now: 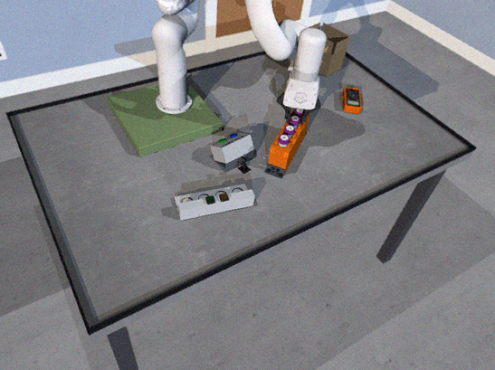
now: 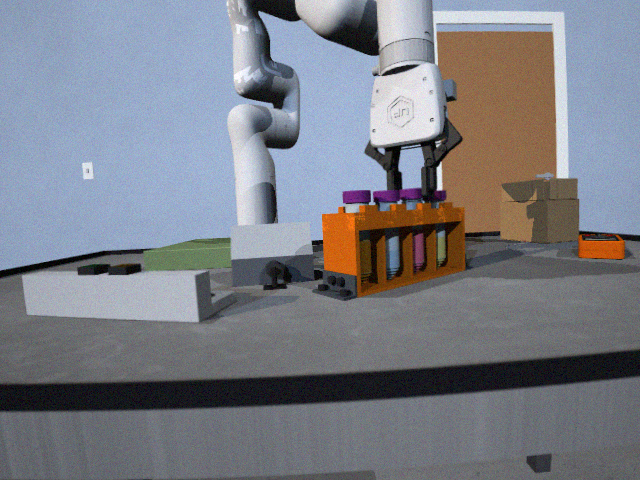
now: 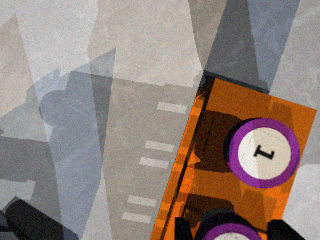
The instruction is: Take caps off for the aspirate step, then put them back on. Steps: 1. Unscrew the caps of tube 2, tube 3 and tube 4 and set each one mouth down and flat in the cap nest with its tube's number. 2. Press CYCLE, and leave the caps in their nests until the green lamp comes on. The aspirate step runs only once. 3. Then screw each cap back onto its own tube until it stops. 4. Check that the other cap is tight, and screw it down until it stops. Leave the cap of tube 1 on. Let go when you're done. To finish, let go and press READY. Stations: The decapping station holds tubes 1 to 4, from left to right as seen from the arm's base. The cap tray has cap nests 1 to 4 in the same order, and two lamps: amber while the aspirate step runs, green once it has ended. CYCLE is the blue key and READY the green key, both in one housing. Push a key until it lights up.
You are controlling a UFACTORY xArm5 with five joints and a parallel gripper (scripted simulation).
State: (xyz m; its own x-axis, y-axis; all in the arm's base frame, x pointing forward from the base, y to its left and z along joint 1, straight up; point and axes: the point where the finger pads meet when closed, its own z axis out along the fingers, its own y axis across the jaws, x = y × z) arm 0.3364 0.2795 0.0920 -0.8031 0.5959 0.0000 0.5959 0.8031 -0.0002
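Observation:
The orange decapping station (image 1: 287, 143) holds four tubes, each with a purple cap on. My gripper (image 2: 410, 193) hangs straight down over the rack's far end. Its fingers stand a little apart on either side of tube 2's cap (image 2: 410, 194). In the wrist view the cap marked 1 (image 3: 263, 152) sits just beyond, and tube 2's cap (image 3: 230, 234) shows between the fingertips at the bottom edge. The white cap tray (image 1: 214, 203) has open nests and unlit lamps. The key housing (image 1: 232, 150) carries the blue key (image 1: 233, 136) and the green key (image 1: 221, 141).
A cardboard box (image 1: 334, 48) stands at the table's back edge. An orange meter (image 1: 352, 99) lies to the right of the rack. The arm's green base plate (image 1: 162, 119) is at the back left. The key housing sits close to the rack's near end.

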